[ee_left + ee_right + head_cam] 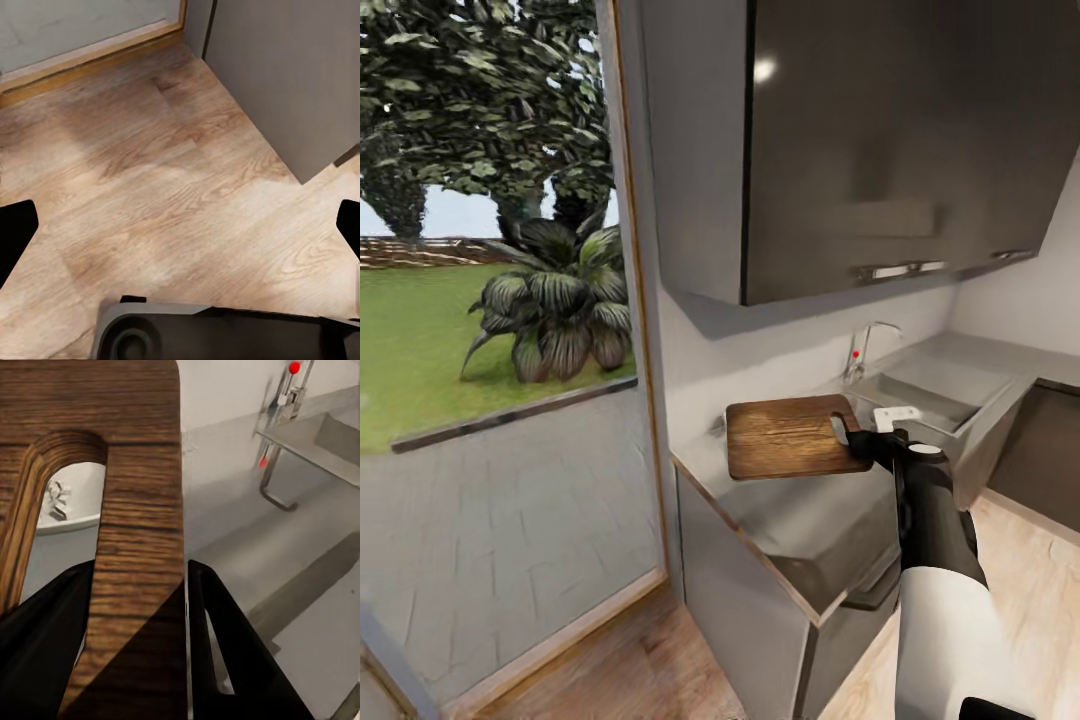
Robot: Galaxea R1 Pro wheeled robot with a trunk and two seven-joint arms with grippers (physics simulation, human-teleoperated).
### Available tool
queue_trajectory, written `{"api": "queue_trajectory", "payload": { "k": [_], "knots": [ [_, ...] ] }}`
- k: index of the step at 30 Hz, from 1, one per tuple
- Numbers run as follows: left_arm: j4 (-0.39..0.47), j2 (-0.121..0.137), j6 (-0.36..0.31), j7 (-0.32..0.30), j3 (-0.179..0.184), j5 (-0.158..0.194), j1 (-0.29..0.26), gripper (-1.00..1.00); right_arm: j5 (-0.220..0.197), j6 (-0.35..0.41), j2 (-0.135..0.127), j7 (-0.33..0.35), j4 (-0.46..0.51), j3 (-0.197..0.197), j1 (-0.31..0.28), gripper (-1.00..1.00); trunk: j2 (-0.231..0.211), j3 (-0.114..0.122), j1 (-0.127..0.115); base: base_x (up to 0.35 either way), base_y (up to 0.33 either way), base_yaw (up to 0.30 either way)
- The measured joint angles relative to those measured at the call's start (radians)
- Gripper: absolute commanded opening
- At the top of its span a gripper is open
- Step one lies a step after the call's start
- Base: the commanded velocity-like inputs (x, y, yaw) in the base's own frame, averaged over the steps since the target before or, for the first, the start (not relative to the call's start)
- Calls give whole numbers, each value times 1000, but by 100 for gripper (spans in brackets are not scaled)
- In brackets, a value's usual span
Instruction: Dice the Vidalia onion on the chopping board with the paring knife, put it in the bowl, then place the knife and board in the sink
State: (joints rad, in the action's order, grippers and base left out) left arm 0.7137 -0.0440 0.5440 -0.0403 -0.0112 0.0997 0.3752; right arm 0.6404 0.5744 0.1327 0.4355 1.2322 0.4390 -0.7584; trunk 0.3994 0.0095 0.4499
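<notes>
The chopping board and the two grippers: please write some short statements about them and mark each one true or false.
1. The right gripper is shut on the chopping board at its handle-hole end. True.
2. The chopping board lies inside the sink. False: it is held above the countertop, beside the sink.
3. The left gripper holds the paring knife. False: its fingers are spread apart with nothing between them, over the wooden floor.
4. The tap stands behind the sink and has a red dot. True.
5. The board is white plastic. False: it is dark brown wood.
</notes>
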Motion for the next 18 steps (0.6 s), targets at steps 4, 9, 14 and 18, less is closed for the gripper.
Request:
{"api": "queue_trajectory", "payload": {
  "k": [4,9,14,18],
  "knots": [
    [0,0,0,0,0,0,0,100,0,0,1,0,0,0,0,-100,0,0,0,-151,-270,286],
    [0,0,0,0,0,0,0,100,0,0,1,0,0,0,0,-100,0,0,0,-130,-270,286],
    [0,0,0,0,0,0,0,100,0,0,0,0,0,0,0,-100,0,0,0,-101,-270,286],
    [0,0,0,0,0,0,0,100,0,-10,1,0,0,0,0,-100,0,0,0,-92,-270,286]
  ]
}}
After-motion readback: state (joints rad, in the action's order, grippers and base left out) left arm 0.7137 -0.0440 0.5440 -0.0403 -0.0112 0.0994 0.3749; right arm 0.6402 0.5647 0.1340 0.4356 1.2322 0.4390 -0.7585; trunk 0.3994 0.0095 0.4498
